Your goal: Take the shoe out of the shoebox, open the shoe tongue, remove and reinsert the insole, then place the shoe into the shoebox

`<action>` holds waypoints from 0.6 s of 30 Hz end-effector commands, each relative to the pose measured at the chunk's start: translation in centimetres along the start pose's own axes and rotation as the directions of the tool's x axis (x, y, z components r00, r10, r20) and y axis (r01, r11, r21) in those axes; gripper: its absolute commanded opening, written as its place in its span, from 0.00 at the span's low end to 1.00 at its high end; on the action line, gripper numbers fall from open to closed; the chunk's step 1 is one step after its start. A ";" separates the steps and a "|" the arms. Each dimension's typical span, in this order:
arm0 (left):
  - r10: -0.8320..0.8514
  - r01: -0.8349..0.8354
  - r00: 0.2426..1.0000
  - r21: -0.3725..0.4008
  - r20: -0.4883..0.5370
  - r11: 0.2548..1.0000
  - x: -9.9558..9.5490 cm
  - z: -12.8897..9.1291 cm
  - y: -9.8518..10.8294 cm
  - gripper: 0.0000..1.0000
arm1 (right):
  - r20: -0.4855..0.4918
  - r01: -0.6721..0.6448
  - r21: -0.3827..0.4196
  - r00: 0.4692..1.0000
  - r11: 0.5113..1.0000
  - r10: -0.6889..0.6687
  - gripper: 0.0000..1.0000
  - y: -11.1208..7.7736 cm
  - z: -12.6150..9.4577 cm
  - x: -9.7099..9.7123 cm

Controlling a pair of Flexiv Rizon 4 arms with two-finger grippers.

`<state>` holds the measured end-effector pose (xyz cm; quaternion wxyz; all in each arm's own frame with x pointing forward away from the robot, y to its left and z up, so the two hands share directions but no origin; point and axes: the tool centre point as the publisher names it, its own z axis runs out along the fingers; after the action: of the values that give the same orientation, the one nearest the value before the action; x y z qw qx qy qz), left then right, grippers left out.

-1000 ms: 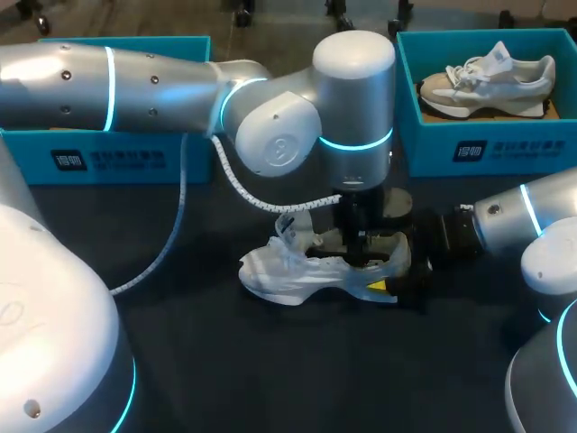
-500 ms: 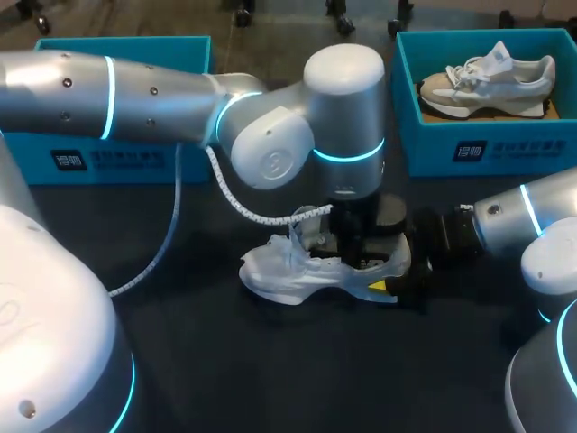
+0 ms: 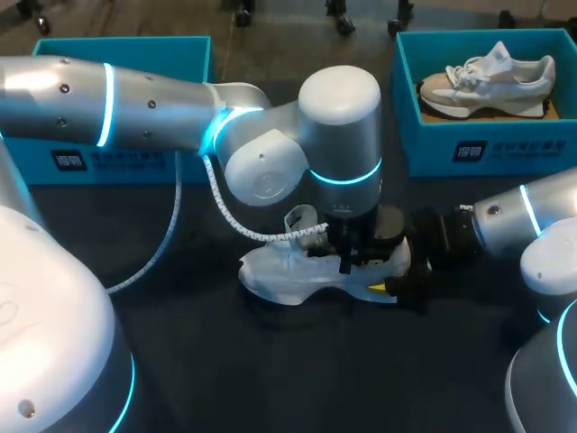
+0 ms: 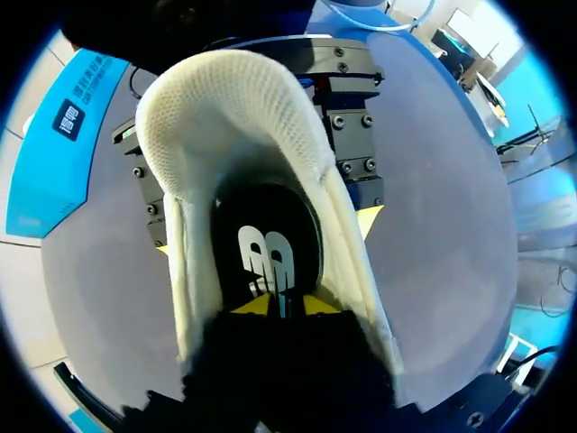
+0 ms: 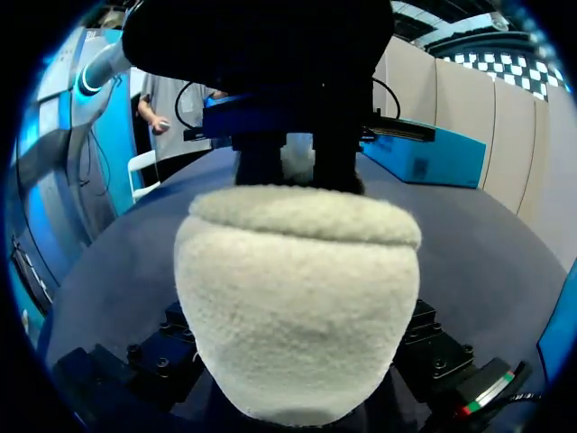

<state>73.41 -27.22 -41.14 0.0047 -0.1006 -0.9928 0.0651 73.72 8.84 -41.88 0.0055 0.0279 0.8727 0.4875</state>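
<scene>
White shoe out on the table, gripped at the heel.
The shoe sits on its sole near the table's middle, toe to the left. The right hand is clamped on the heel, one finger pressed to each side. The left hand reaches down into the shoe's opening, over the black insole; whether it grips anything cannot be told. A blue shoebox at far right holds a beige shoe; another shoebox stands at far left.

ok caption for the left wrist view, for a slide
Looking into the white shoe: left pincer down at the black insole, right pincer gripping the heel from both sides.
</scene>
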 end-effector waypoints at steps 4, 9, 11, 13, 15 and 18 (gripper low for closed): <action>-0.017 0.017 1.000 0.014 0.015 1.000 -0.8 0.4 0.8 0.00 | 0.002 0.000 0.002 1.000 1.000 0.000 0.00 -0.1 0.6 0.2; -0.028 0.028 0.999 0.028 0.016 0.999 -1.3 -1.4 1.3 0.00 | 0.002 0.000 0.002 1.000 1.000 0.000 0.00 -0.1 0.6 0.2; -0.031 0.032 1.000 0.042 -0.002 0.999 -1.3 -2.0 1.4 0.00 | 0.002 0.000 0.002 1.000 1.000 0.000 0.00 -0.1 0.6 0.2; -0.036 0.038 0.999 0.056 -0.036 0.998 -1.3 -2.6 1.5 0.00 | 0.002 0.000 0.002 1.000 1.000 0.000 0.00 -0.1 0.6 0.2; -0.046 0.049 0.998 0.064 -0.042 0.997 -1.4 -3.1 1.7 0.00 | 0.002 0.000 0.002 1.000 1.000 0.000 0.00 -0.1 0.6 0.2; -0.046 0.053 0.995 0.073 -0.088 0.996 -1.2 -3.9 1.7 0.00 | 0.002 0.000 0.002 1.000 1.000 0.000 0.00 -0.1 0.6 0.2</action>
<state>74.40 -26.34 -38.47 0.0411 -0.0745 -0.9919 0.0938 73.76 8.87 -41.78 0.0053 0.0278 0.8725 0.4878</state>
